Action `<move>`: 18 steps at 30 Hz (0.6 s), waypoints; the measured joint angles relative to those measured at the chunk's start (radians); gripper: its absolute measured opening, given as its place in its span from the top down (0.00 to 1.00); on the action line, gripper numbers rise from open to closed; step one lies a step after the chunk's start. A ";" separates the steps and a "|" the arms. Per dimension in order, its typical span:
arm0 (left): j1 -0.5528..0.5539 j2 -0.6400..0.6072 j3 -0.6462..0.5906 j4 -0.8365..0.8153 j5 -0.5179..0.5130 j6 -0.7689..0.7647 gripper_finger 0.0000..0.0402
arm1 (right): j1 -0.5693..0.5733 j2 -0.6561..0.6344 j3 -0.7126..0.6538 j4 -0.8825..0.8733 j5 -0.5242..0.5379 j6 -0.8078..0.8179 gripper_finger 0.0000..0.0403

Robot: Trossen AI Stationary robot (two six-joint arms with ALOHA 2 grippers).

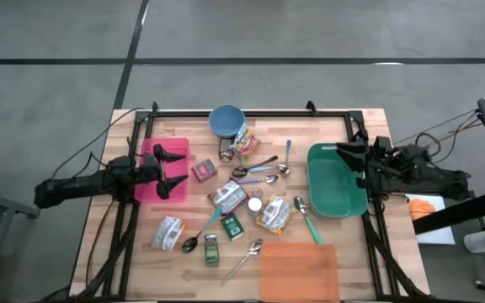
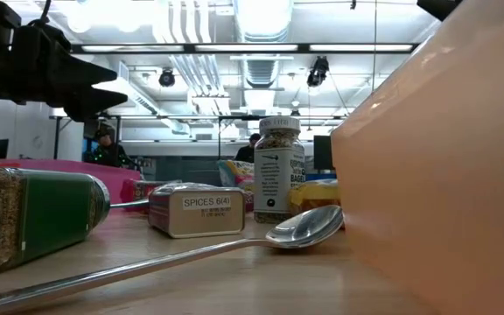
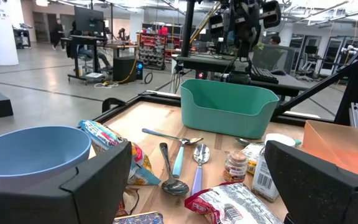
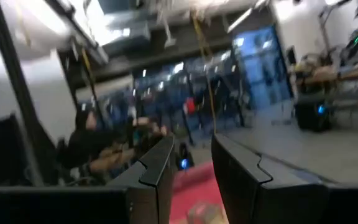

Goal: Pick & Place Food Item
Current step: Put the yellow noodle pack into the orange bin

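Left gripper (image 1: 178, 172): hangs over the pink tray (image 1: 150, 195) at the table's left side, jaws spread wide and holding nothing.
Risk at left: from here a reach toward the clutter crosses the small red box (image 1: 205, 171) and the foil packet (image 1: 230, 195). A low sweep would likely shove them, not pick them.
Task's thing: which food item is meant cannot be told. The candidates lie mid-table: the foil packet, the snack bag (image 1: 244, 141) leaning on the blue bowl (image 1: 226, 119), a silvery packet (image 1: 168, 231) and a yellow packet (image 1: 274, 215).
Risk at centre: packets, spoons (image 1: 259, 170) and spice jar (image 1: 212, 249) lie close together. Wide jaws could catch 2 things at once, and a crinkly packet may slip from a shallow pinch.
Green bin (image 1: 318, 189): stands right of the clutter and looks like the probable drop place; a carried item could clip its near wall.
Right gripper (image 1: 348, 156): moves over the bin's far-right rim, jaws nearly together with a narrow gap and nothing between them. It may crowd a drop there.
Hidden: the orange cutting board (image 2: 436, 175) fills the low view's right half; the right wrist view is blurred, with only a pink shape beyond the fingers; packet labels are unreadable from above.
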 joint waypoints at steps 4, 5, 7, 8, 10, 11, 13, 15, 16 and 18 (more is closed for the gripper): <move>0.000 0.000 0.000 0.000 0.000 0.000 0.07 | 0.000 0.073 0.073 -0.013 -0.009 0.056 0.74; 0.000 0.000 0.000 0.000 0.000 0.000 0.07 | 0.000 0.092 0.086 -0.012 -0.009 0.069 0.74; 0.000 0.000 0.000 0.000 0.000 0.000 0.07 | 0.000 0.133 0.105 -0.013 -0.009 0.086 0.74; 0.000 0.000 0.000 0.000 0.000 0.000 0.07 | 0.000 0.155 0.111 -0.013 -0.009 0.091 0.74; 0.000 0.000 0.000 0.000 0.000 0.000 0.07 | 0.000 0.201 0.118 -0.008 -0.009 0.105 0.74; 0.000 0.000 0.000 0.000 0.000 0.000 0.07 | 0.000 0.225 0.118 0.001 -0.009 0.108 0.74; 0.000 0.000 0.000 0.000 0.000 0.000 0.07 | 0.000 0.275 0.117 0.024 -0.005 0.109 0.74; 0.000 0.000 0.000 0.000 0.000 0.000 0.07 | 0.000 0.326 0.117 0.047 0.002 0.109 0.74; 0.000 0.000 0.000 0.000 0.000 0.000 0.07 | 0.000 0.350 0.118 0.057 0.004 0.109 0.74; 0.000 0.000 0.000 0.000 0.000 0.000 0.07 | 0.000 0.395 0.124 0.081 0.003 0.109 0.74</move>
